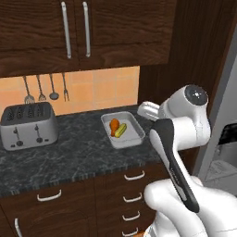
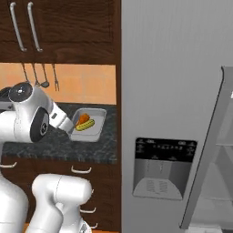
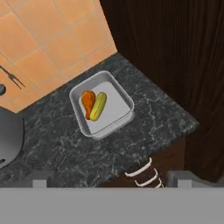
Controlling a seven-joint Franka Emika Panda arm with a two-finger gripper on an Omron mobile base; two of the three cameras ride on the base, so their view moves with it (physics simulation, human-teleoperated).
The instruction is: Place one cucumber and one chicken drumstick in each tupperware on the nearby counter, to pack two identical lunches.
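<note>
One shallow rectangular tupperware [image 1: 132,139] of translucent pale grey plastic, rounded corners and raised rim, sits on the black-grey speckled stone counter [image 1: 69,155] near its right end, close to the tall dark brown wooden panel [image 3: 175,57]. Inside it lie a small orange-brown chicken drumstick [image 3: 88,101] and a short yellow-green cucumber [image 3: 98,106] with rounded ends, side by side and touching, both on the tray floor toward the wall-side half. In the left base view the drumstick [image 1: 114,125] is left of the cucumber [image 1: 121,131]; in the right base view the drumstick [image 2: 83,119] lies behind the cucumber [image 2: 85,125]. The tray [image 2: 91,133] is partly covered by the white arm there. Gripper: seen from the hand camera above the tray [image 3: 116,120], only two grey finger stubs at the bottom edge; whether the fingers are spread or together I cannot tell. Nothing visible between them. A silver toaster [image 1: 28,125] stands at the left of the counter; metal utensils [image 1: 46,90] hang on the orange tiled wall [image 1: 102,90]. Dark brown drawers with curved silver handles [image 1: 134,176] are below.
</note>
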